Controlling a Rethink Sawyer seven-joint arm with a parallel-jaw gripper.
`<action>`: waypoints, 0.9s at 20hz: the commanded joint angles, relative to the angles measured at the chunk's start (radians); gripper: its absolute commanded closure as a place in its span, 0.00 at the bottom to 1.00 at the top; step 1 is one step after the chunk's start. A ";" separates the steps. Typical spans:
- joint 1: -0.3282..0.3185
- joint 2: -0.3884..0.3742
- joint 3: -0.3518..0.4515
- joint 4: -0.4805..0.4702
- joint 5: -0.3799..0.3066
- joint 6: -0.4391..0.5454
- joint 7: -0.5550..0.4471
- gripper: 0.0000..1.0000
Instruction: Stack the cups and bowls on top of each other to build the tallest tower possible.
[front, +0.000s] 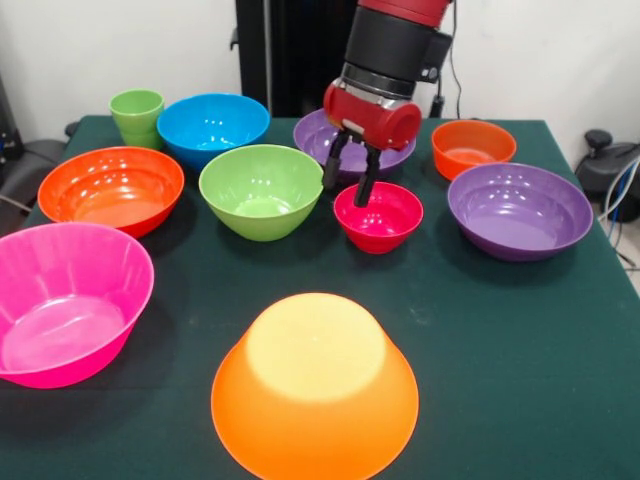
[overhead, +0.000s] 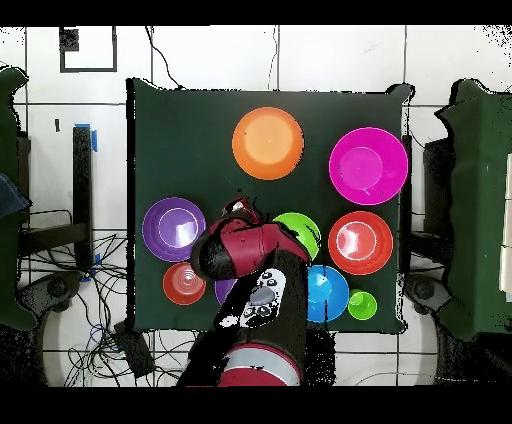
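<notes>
Right now the gripper (front: 351, 182) hangs over the small magenta-red bowl (front: 380, 218). Its two dark fingers (front: 333, 165) point down and stand a little apart. Neither finger reaches down to the bowl's rim. They are not squeezing the rim.

All the bowls sit apart on the dark green table (front: 500, 330). Nothing is stacked. The big orange bowl (front: 315, 390) is upside down at the front, all alone. The pink bowl (front: 68, 300) sits open side up at the left front. Behind it is a red-orange bowl (front: 110, 188), and next to that the green bowl (front: 261, 190). The blue bowl (front: 213, 127) is farther back, and the little light-green cup (front: 137, 116) stands upright just beside it. One purple bowl (front: 520, 210) is on the right side. Another purple bowl (front: 322, 135) is partly hidden behind the arm (front: 395, 50). A small red-orange bowl (front: 472, 147) sits at the back right.

From above, the arm covers the small magenta-red bowl almost fully.
</notes>
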 joint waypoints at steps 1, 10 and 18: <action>-0.049 0.004 0.130 0.047 -0.110 0.001 -0.130 0.00; -0.078 -0.061 0.142 0.099 -0.182 0.008 -0.133 0.00; -0.052 -0.080 0.122 0.097 -0.188 0.023 -0.084 0.00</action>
